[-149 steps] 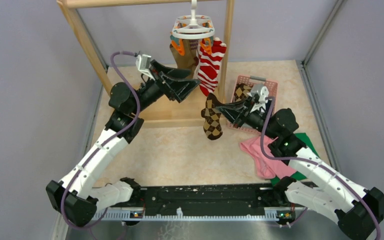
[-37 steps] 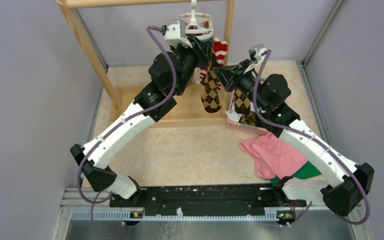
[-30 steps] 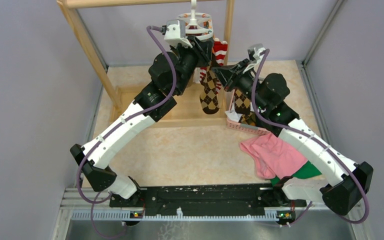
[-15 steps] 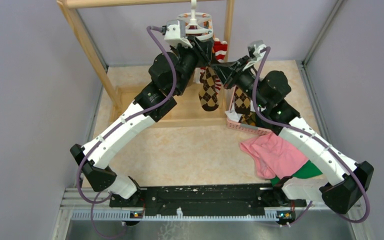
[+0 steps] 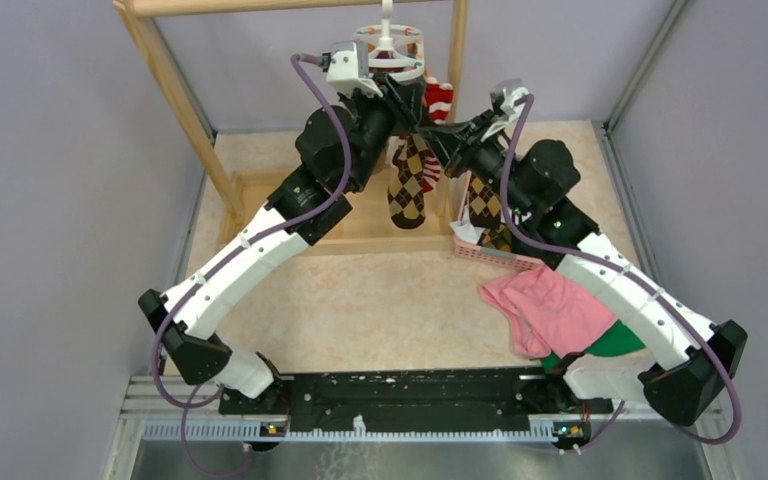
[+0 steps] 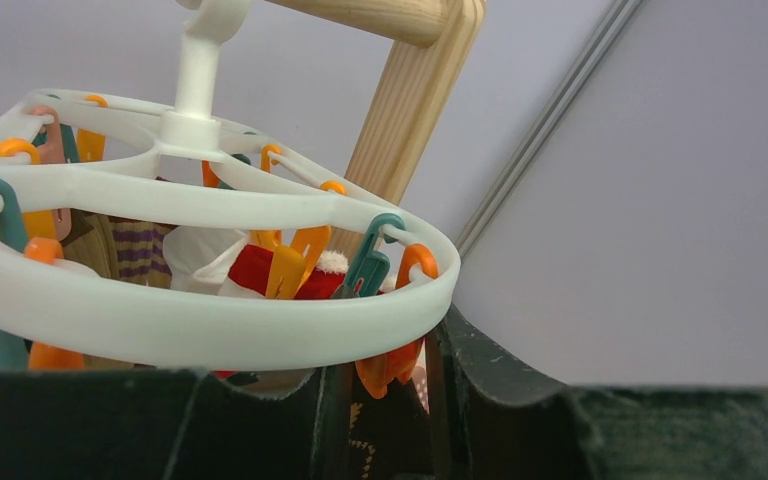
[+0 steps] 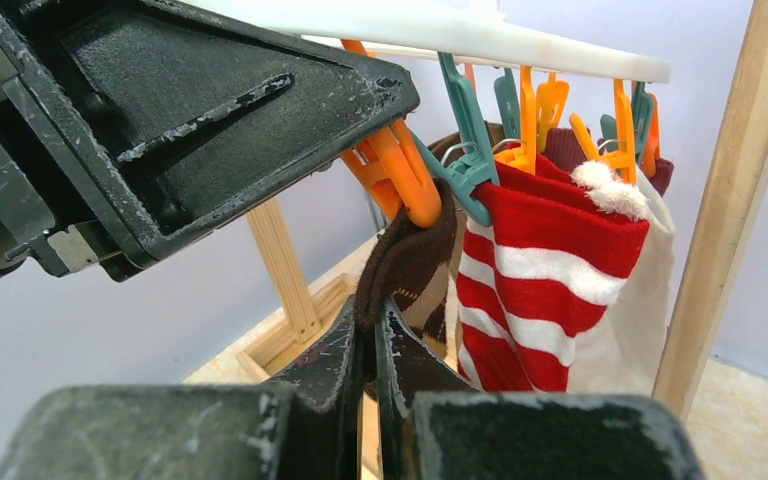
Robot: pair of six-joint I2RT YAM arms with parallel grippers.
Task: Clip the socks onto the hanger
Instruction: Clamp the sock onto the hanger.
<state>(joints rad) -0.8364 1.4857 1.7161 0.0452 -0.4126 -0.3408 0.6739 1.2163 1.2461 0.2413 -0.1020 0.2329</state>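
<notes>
Brown at its cuff, the argyle sock (image 7: 405, 265) is caught between the pressed-together fingers of our right gripper (image 7: 372, 325) and rises just above them to touch the tip of an orange clip (image 7: 400, 172). Our left gripper (image 6: 390, 372) pinches that clip from above and to the left, under the white hanger (image 7: 440, 30). Beyond, to the right, we see the red-white striped sock (image 7: 550, 270) and a white sock (image 7: 650, 300) hanging from clips, with the wooden rack post (image 7: 725, 200) behind.

left arm (image 5: 260, 235) raised | left gripper (image 6: 388, 375) partly closed | right arm (image 5: 620, 290) raised | right gripper (image 7: 372, 320) clamped tight
</notes>
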